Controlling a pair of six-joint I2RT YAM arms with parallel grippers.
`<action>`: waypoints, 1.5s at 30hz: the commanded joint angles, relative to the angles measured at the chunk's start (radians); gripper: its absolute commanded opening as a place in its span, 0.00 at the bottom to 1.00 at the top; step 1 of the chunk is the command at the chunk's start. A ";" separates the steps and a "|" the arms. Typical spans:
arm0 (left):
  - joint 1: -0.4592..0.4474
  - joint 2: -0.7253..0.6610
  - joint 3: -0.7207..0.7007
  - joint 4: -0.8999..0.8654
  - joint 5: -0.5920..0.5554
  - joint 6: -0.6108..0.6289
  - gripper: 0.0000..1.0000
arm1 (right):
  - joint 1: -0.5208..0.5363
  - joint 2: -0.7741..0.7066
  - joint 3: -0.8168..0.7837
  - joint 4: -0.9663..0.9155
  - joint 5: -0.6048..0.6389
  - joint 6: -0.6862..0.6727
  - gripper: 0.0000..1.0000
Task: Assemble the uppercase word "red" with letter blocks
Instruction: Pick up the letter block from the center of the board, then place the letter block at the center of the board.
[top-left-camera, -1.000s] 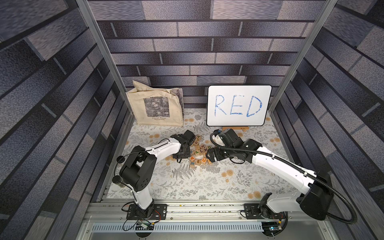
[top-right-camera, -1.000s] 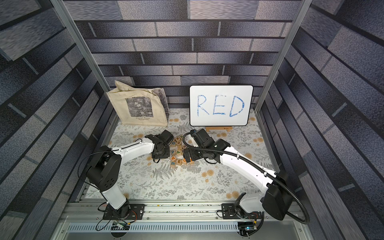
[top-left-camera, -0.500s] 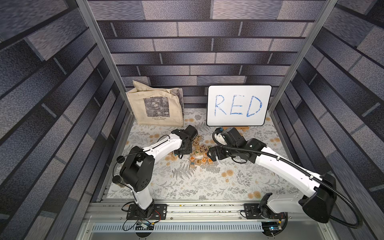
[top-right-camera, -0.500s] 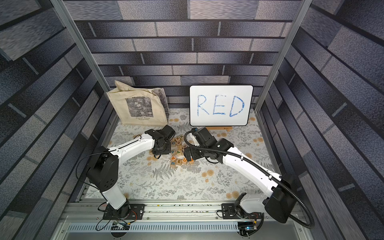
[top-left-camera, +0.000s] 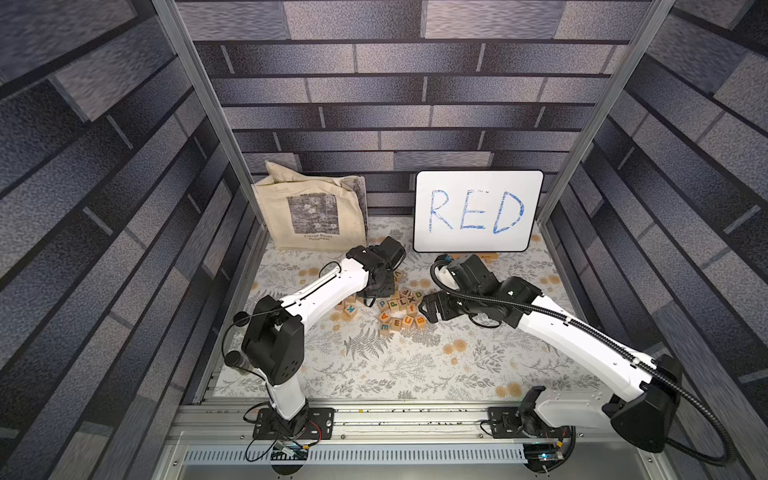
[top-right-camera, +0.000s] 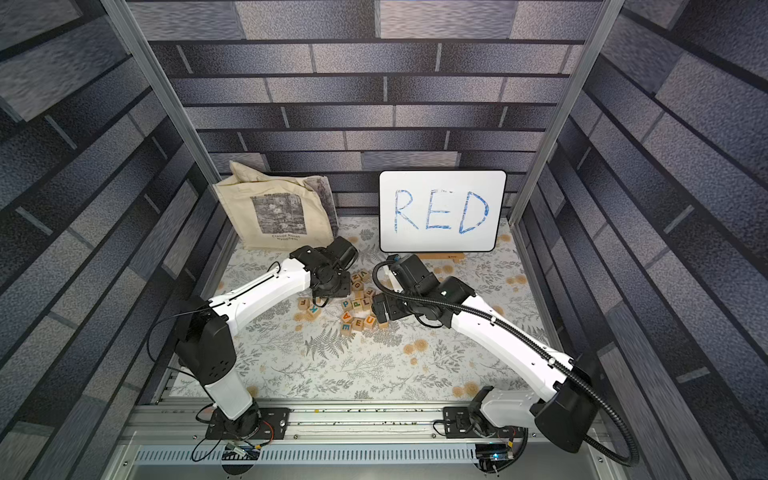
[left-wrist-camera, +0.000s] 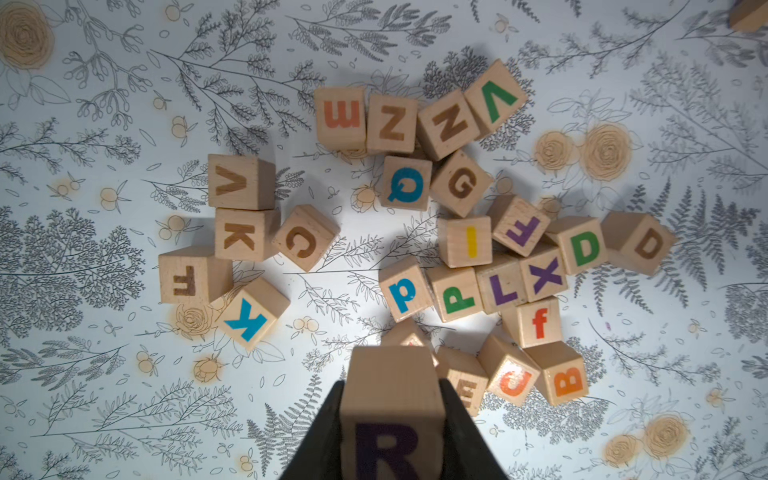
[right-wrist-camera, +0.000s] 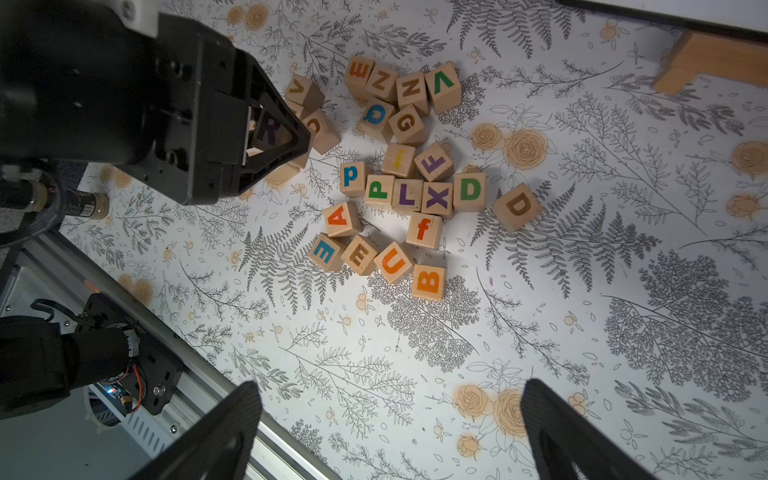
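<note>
Letter blocks (top-left-camera: 399, 309) lie in a loose heap mid-mat, betw. the two arms. Step in hand, I'd say: R goes first. R block (left-wrist-camera: 388, 449) is up off the mat (right-wrist-camera: 540, 332), above the heap's left side, purple R plain in the left wrist view. Left gripper (left-wrist-camera: 392, 415) is clamped on it, one finger each side, looks firm. Right gripper (right-wrist-camera: 386, 424) is spread wide, nothing in it, touching nothing, hanging near the heap's right side.

Next move prob. calls for setting R down on bare mat w/ room beside it for two more. Then E block (right-wrist-camera: 360, 254), then the brown-orange D block (right-wrist-camera: 517, 205) at the heap's edge. It's just beside a green D (right-wrist-camera: 469, 189), so easy to mix up.
</note>
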 joint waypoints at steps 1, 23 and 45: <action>-0.019 0.035 0.056 -0.054 0.017 -0.026 0.12 | 0.008 -0.033 0.023 -0.051 0.024 -0.004 1.00; -0.178 0.214 0.335 -0.106 0.045 -0.126 0.12 | 0.002 -0.229 -0.074 -0.182 0.055 0.056 1.00; -0.264 0.481 0.714 -0.184 0.081 -0.193 0.13 | -0.039 -0.373 -0.152 -0.315 0.074 0.134 1.00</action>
